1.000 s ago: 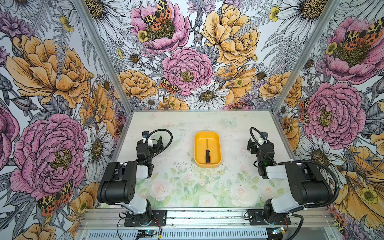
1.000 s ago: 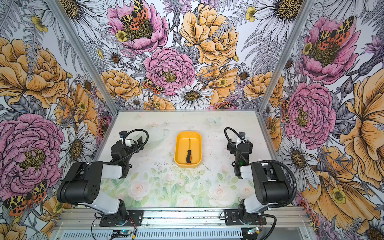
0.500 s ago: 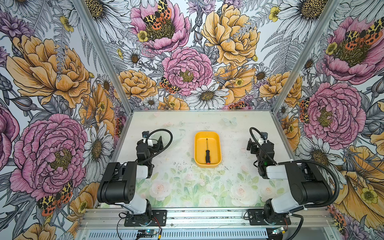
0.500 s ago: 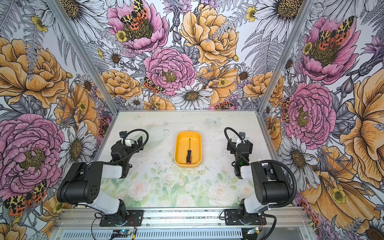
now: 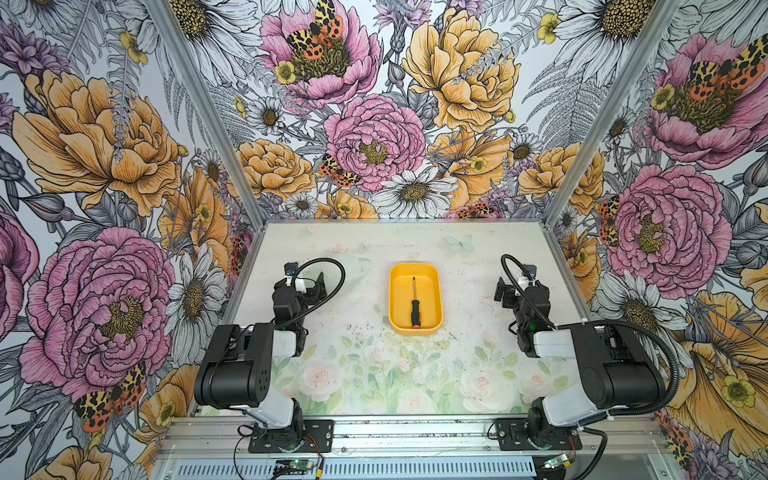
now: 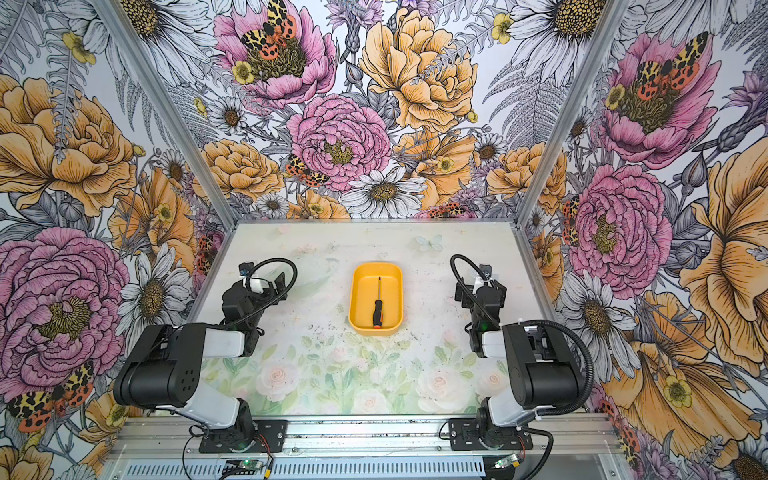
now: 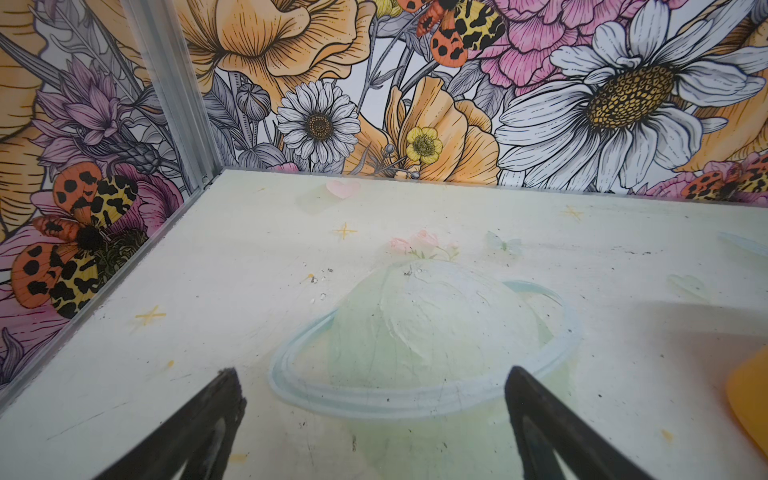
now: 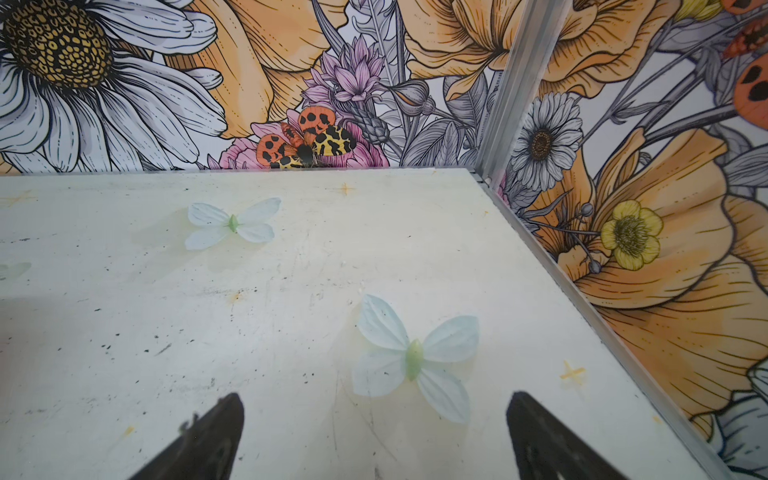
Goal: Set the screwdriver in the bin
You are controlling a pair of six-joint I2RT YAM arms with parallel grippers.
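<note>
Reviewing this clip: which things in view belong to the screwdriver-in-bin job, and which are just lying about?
Belong to the job:
screwdriver, lying inside the bin
bin, yellow-orange, mid-table
left gripper and right gripper, both open and empty, at the sides

Just lying about:
no loose items seen; only the table and the floral walls
</note>
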